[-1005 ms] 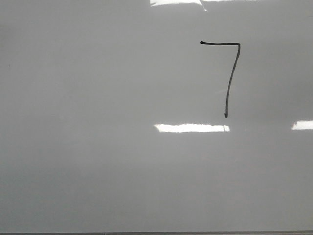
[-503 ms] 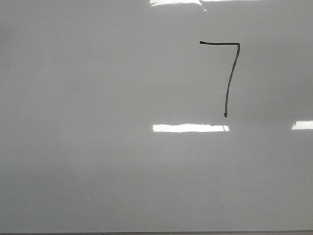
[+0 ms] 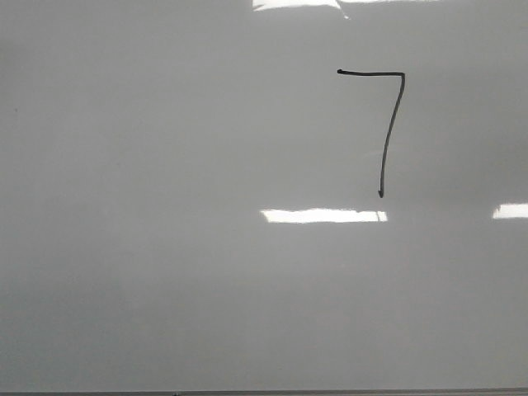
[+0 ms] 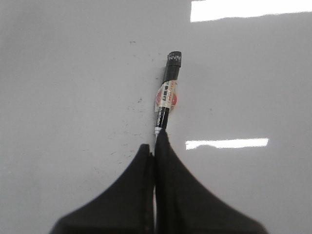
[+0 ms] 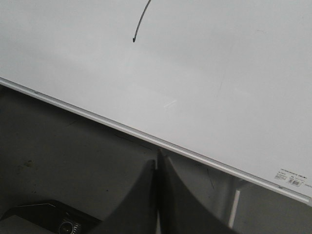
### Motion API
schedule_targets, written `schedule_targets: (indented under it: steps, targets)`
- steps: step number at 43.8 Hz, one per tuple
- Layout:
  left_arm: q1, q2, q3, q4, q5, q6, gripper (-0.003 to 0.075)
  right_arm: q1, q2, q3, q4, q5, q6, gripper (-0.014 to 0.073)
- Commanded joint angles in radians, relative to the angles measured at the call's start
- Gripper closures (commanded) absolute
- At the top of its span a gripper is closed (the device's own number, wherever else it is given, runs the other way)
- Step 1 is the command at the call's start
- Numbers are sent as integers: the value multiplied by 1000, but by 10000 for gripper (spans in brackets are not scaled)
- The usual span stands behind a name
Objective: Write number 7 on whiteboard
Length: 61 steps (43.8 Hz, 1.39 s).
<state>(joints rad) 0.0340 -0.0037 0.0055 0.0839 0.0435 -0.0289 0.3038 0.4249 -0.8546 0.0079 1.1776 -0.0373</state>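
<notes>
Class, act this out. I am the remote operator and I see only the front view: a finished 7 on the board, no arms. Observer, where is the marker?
Observer: The left wrist view shows the marker lying beyond the closed fingers of the left gripper, on the whiteboard.
Operator: And the right arm?
Observer: The right gripper is shut with nothing visible in it, just off the board's framed edge.
Operator: Anything else there?
Observer: The right wrist view catches only the tail of the number 7, and a small printed label near the board's edge.
</notes>
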Motion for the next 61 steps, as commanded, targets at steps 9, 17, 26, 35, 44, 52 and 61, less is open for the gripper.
schedule_targets:
  steps: [9, 17, 26, 35, 44, 52, 61]
  targets:
    - [-8, -17, 4, -9, -87, -10, 741, -6, 10, -20, -8, -56, -1, 662]
    - [-48, -15, 4, -9, -87, -10, 741, -6, 10, -20, -8, -57, -1, 662]
    - [-46, -15, 4, -9, -87, -10, 741, -6, 10, -20, -8, -57, -1, 662]
    - [-46, -15, 4, -9, -87, -10, 741, -10, -6, -13, -15, -61, -1, 662]
    - [-46, -15, 4, -9, -87, -10, 741, -135, -116, 122, -43, -301, -1, 662]
    - [-46, -15, 4, -9, -87, -10, 741, -236, -245, 366, -38, -628, -1, 662]
    - [-46, -15, 4, -9, -87, -10, 741, -285, -363, 624, -8, -887, -1, 662]
